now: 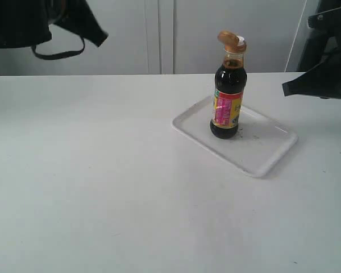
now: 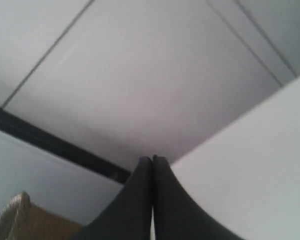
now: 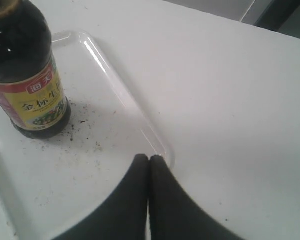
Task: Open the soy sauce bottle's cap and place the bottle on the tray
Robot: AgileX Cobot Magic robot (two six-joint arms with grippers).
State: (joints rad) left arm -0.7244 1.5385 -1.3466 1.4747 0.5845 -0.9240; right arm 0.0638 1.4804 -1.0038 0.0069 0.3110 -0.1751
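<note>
The soy sauce bottle (image 1: 228, 101) stands upright on the white tray (image 1: 261, 154), with its bronze cap (image 1: 229, 38) flipped open and the white spout showing. In the right wrist view the bottle (image 3: 25, 75) stands on the speckled tray (image 3: 90, 165). My right gripper (image 3: 149, 159) is shut and empty, raised to the right of the bottle, near the tray's rim. Its black tip (image 1: 288, 87) shows at the right edge of the exterior view. My left gripper (image 2: 152, 160) is shut and empty, held high at the far left, pointing at the wall.
The white table (image 1: 102, 170) spreads around the tray. A pale wall with panel seams (image 1: 159, 34) stands behind it. The left arm's black body (image 1: 40, 23) hangs at the upper left. The bottle's brown cap shows in the left wrist view.
</note>
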